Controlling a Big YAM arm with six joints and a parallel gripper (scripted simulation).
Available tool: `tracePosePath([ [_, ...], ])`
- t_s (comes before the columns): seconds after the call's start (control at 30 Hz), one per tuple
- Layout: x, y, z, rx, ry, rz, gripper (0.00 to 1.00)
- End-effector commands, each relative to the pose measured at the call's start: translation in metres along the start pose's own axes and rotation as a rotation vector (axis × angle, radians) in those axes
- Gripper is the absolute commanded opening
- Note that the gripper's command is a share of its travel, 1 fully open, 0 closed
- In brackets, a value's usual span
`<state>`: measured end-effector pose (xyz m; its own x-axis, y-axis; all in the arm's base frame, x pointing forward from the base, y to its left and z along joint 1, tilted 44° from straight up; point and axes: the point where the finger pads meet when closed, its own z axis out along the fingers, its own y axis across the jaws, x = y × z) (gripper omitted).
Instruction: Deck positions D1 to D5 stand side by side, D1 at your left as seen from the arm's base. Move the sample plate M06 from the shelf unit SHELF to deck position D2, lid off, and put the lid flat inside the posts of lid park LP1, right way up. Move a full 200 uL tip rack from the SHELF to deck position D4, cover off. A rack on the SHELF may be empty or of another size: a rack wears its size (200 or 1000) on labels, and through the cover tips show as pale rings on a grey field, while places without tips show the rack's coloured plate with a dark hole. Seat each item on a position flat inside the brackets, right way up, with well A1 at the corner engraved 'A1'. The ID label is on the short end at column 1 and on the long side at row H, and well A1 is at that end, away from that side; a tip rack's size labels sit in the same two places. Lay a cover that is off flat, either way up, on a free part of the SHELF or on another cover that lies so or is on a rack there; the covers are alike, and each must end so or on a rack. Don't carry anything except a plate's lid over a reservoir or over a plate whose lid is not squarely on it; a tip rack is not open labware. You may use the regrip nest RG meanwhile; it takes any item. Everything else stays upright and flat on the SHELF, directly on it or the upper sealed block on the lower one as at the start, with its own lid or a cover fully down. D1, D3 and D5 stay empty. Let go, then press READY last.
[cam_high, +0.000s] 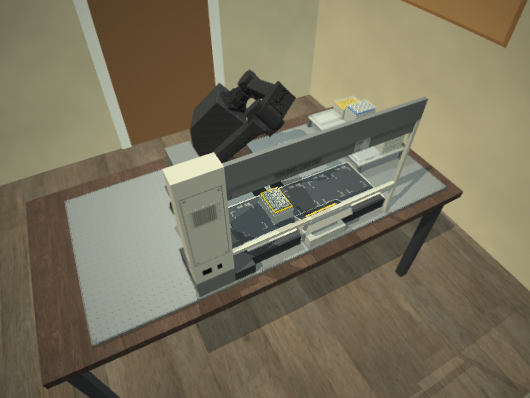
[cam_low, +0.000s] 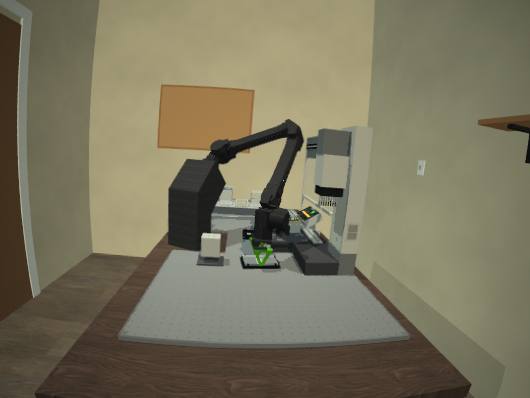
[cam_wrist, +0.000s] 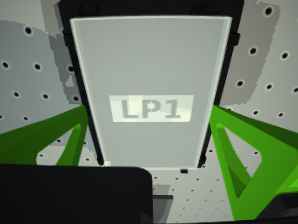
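In the wrist view the clear plate lid (cam_wrist: 150, 90) lies flat on the black lid park LP1 (cam_wrist: 151, 108), inside its posts, and the label LP1 reads through it. My gripper (cam_wrist: 148, 112) is open, with one green finger on each long side of the lid and a small gap to it. In the exterior view the gripper (cam_low: 260, 255) is low over the lid park (cam_low: 260, 267). A yellow-framed tip rack (cam_high: 275, 199) with pale tips and no cover sits on the deck. The gantry beam hides part of the deck, and I cannot make out the sample plate.
The liquid handler's cream tower (cam_high: 200, 220) and grey gantry beam (cam_high: 325, 140) stand in front of the deck. The shelf (cam_high: 345, 112) at the back holds a yellow rack, a blue rack and white items. A white block on a grey base (cam_low: 211, 246) stands left of the lid park.
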<state>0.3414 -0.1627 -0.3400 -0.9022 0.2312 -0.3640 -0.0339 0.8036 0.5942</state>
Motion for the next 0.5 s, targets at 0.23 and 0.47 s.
tracePosePath([
  [0.23,-0.0107,-0.0084,-0.0005,0.018,-0.016,-0.022,1.00],
  [0.47,-0.0107,-0.0084,-0.0005,0.018,-0.016,-0.022,1.00],
])
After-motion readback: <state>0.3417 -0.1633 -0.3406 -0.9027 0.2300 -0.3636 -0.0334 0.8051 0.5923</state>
